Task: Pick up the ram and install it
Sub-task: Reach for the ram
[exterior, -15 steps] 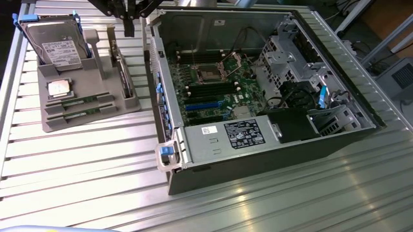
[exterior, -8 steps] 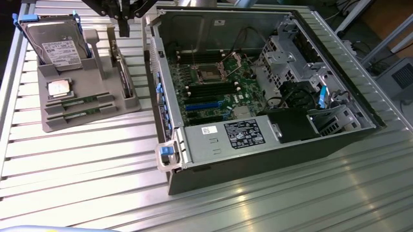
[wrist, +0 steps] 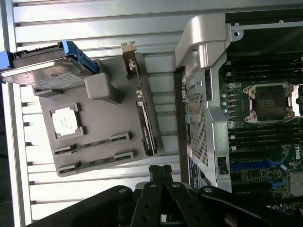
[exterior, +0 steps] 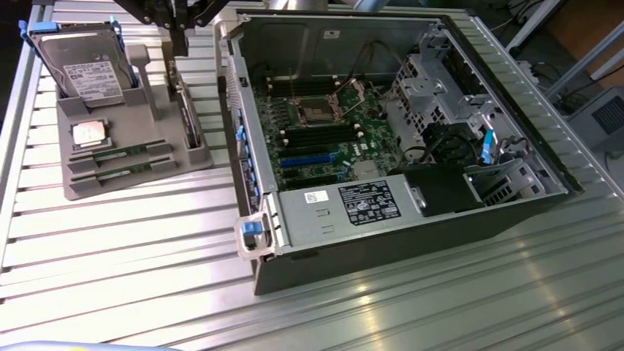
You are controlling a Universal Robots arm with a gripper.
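Note:
Two rams lie in slots of the grey holder (exterior: 146, 186), one (exterior: 125, 153) just above the other (exterior: 130, 172); both are slim green sticks. In the wrist view they are the ram (wrist: 92, 143) and its twin (wrist: 97, 162). My gripper (exterior: 181, 51) hangs shut and empty at the back of the holder, above its side nearest the case, well clear of both rams. Its closed black fingertips (wrist: 160, 170) hold nothing. The open computer case (exterior: 256, 146) shows the motherboard with black memory slots (exterior: 317, 135) beside the CPU socket (exterior: 317, 110).
On the holder also stand a silver hard drive (exterior: 88, 69) in a blue bracket, a square silver CPU (exterior: 88, 133) and an upright card (exterior: 187, 110) at the edge nearest the case. The case wall (wrist: 199, 94) rises close beside the holder. Ribbed metal table (exterior: 146, 256) all around.

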